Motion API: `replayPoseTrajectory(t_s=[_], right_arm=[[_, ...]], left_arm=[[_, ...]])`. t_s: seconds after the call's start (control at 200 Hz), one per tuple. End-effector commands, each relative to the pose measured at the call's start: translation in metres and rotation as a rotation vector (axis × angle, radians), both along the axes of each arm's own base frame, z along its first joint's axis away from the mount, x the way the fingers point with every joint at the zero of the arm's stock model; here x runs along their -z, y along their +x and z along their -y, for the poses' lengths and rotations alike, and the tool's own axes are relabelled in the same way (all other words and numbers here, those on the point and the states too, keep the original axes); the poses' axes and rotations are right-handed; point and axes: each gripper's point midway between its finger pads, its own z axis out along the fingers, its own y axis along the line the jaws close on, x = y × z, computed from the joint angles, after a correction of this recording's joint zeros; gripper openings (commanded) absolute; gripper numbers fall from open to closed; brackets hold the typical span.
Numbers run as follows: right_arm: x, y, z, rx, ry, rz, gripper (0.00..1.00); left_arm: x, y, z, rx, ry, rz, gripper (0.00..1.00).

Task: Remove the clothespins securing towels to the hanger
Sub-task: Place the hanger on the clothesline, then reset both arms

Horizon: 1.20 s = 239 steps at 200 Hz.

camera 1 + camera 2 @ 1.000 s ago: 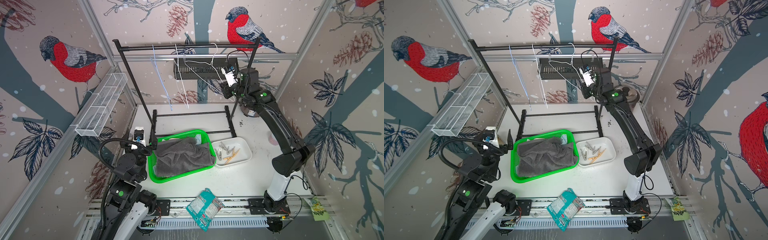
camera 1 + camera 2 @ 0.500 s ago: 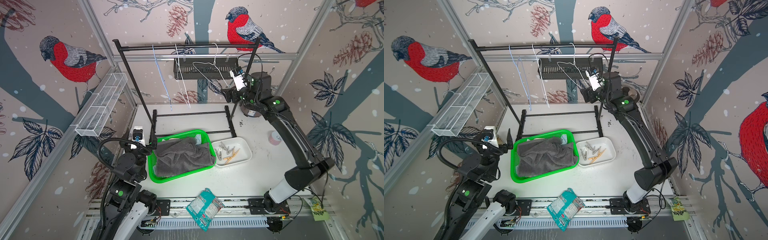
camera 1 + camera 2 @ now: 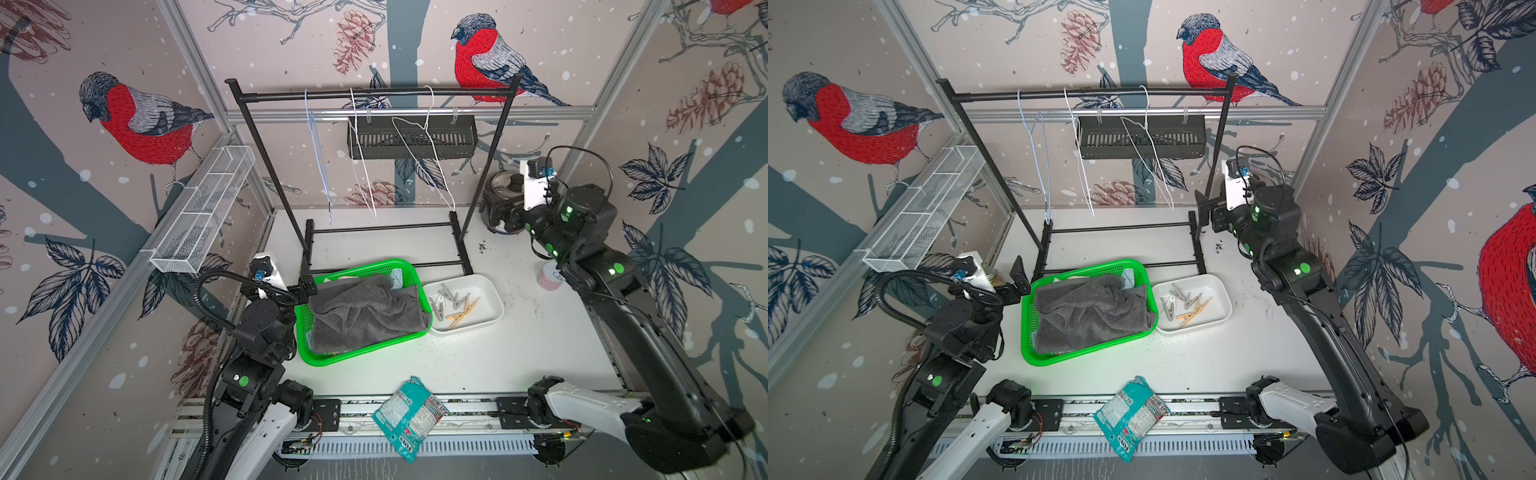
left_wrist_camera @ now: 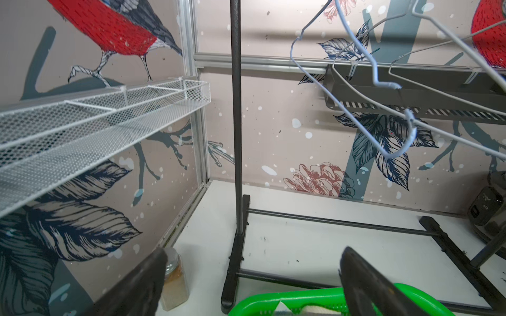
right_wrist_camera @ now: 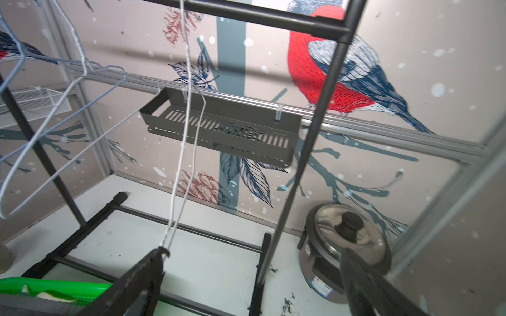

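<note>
Above the counter (image 3: pixel 478 365), rack: in both top views I see the black rack (image 3: pixel 374 93) at the far side. Three wire hangers (image 3: pixel 363 166) hang on its bar, all bare, with no cloth and no peg on any wire.
Top views, towels: the towels (image 3: pixel 357 328) lie heaped in the green basket (image 3: pixel 303 332) near the middle. A dark grey towel (image 3: pixel 374 303) is on top, and a light blue towel (image 3: pixel 398 276) peeks out at the far right corner.
Top views, clothespins: the clothespins (image 3: pixel 455 305), about six in wood and grey, lie loose in the white tray (image 3: pixel 496 297) just beside the basket's right side.
Top views, hands: my left hand (image 3: pixel 1017 282) sits by the basket's far left corner. My right hand (image 3: pixel 1204 210) is up beside the rack's right post.
Left wrist view, left hand: its fingers (image 4: pixel 142 281) are spread wide with nothing between them. Beyond them are the basket rim and the bare hangers.
Right wrist view, right hand: its fingers (image 5: pixel 147 273) are wide apart and hold nothing. The low corner of a white hanger (image 5: pixel 175 191) ends right at one fingertip, and I cannot tell if it touches. A lidded pot (image 5: pixel 347 238) stands at the far right.
Done, as I judge it: every peg I can find is off and in the tray, and the cloths are down.
Left, as I judge it: nothing I can see, only parking the arms.
</note>
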Motion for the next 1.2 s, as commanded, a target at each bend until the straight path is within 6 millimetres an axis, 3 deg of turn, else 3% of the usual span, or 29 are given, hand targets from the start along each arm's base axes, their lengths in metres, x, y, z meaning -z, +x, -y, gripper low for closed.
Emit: replayPoseTrajectory(t_s=[0.0,0.315,0.46,0.64,0.885,1.191], right_arm=[[0.0,-0.006,0.037,0.161,0.055,0.049,0.99],[0.081,-0.02,0.104,0.396,0.127,0.038,0.99],[0.13,-0.015,0.136,0.55,0.13,0.019,1.0],[0.185,-0.004,0.161,0.656,0.147,-0.014,0.99],[0.242,0.007,0.175,0.682,0.138,-0.031,0.99],[0.275,0.016,0.173,0.623,0.116,0.021,0.99]], left_arm=[[0.003,-0.001,-0.013,-0.084,-0.115,0.049,0.98],[0.027,-0.001,-0.039,-0.271,-0.143,0.045,0.98],[0.039,0.005,-0.044,-0.32,-0.134,0.03,0.98],[0.057,0.016,-0.048,-0.366,-0.099,-0.004,0.97],[0.085,0.032,-0.064,-0.402,-0.073,-0.052,0.97],[0.112,0.035,-0.098,-0.413,-0.085,-0.065,0.97]])
